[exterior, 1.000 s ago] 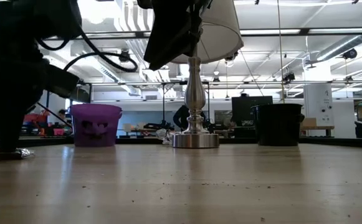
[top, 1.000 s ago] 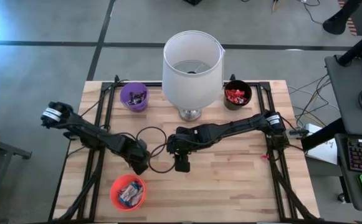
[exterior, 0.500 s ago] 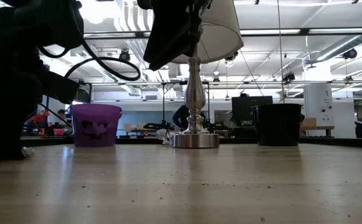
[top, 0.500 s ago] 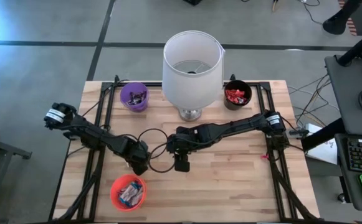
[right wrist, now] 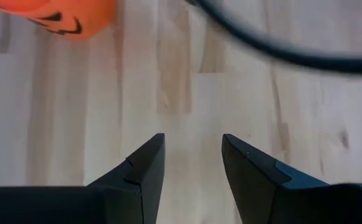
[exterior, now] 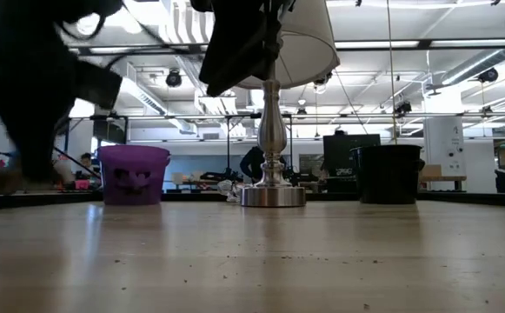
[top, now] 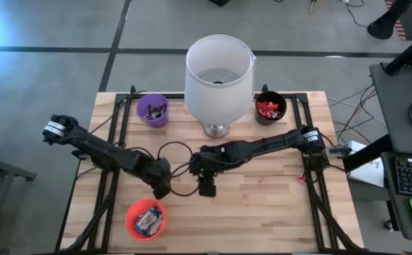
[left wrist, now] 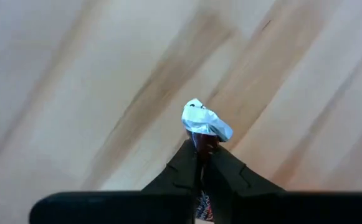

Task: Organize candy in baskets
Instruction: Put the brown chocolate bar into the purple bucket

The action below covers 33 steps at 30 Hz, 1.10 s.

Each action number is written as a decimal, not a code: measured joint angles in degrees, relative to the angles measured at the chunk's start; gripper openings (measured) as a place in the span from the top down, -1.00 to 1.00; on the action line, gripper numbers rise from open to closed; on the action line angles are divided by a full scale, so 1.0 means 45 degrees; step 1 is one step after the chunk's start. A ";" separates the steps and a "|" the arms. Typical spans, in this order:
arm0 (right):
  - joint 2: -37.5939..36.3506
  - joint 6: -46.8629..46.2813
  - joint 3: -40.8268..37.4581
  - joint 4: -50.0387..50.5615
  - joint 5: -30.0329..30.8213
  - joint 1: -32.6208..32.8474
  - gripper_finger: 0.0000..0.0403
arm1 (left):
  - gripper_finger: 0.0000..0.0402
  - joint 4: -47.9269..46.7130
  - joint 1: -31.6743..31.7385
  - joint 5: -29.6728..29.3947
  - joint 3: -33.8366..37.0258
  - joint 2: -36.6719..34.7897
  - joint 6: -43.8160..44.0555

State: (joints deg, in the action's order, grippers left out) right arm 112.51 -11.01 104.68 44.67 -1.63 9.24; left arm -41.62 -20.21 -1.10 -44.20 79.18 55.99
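My left gripper (top: 162, 190) hangs over the table's left half, just beyond the orange basket (top: 146, 218), and is shut on one candy (left wrist: 205, 122). Its crumpled white-silver wrapper end pokes out past the fingertips. My right gripper (top: 206, 188) waits open near the table's middle, nothing between its fingers (right wrist: 192, 155). The purple basket (top: 152, 110) stands at the far left and the black basket (top: 269, 108) at the far right. All three hold candy. In the low view the left arm (exterior: 30, 104) is a dark blur. My left gripper pinches the candy between its two fingers, which point steeply down from above. One wrapper end (left wrist: 207, 124) sticks out beyond the fingertips; the rest of the bar is partly hidden between the fingers. The candy is lifted clear of the wood.
A big white lampshade (top: 218, 71) on a metal base (exterior: 272, 193) stands at the far middle between the purple and black baskets. A black cable loop (top: 177, 173) hangs above the wood between the two grippers. Bare wood stretches along the near right part of the table (top: 276, 219).
My left gripper has shut on the candy that lay on the table and has risen, lifting it clear of the wood. The right arm has kept still.
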 joint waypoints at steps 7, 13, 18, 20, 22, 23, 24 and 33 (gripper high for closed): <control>-0.0003 0.0175 0.0000 -0.0217 -0.0079 0.0004 0.26 | 1.00 -0.1537 0.0112 -0.2612 -0.1607 -0.1644 -0.0087; -0.0005 0.0743 0.0000 -0.1809 -0.0647 -0.0009 0.22 | 1.00 -0.1734 0.0170 -0.4695 -0.2652 -0.2793 -0.0084; -0.0019 0.0600 0.0000 -0.4210 -0.1396 -0.0001 0.19 | 1.00 -0.1496 0.0169 -0.6032 -0.3403 -0.3402 -0.0676; -0.0019 0.0415 0.0000 -0.5072 -0.1336 -0.0022 0.20 | 1.00 -0.1184 0.0119 -0.6351 -0.3640 -0.3592 -0.1235; -0.0019 0.0133 0.0000 -0.6010 -0.1176 -0.0097 0.21 | 1.00 -0.0755 0.0063 -0.6573 -0.3820 -0.3795 -0.1922; -0.0019 0.0045 0.0000 -0.6477 -0.0953 -0.0150 0.21 | 1.00 -0.0456 0.0026 -0.6613 -0.3880 -0.3889 -0.2275; -0.0021 0.0015 0.0000 -0.6881 -0.0639 -0.0179 0.22 | 1.00 -0.0198 0.0000 -0.6644 -0.3932 -0.3960 -0.2620; -0.0140 -0.0571 0.0000 -0.7491 0.1324 -0.0692 0.20 | 1.00 0.1630 -0.0155 -0.6651 -0.4003 -0.4736 -0.5506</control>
State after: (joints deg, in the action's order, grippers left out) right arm 111.88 -13.58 104.68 10.96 4.33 6.13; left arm -34.29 -20.91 -31.03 -62.22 57.87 31.22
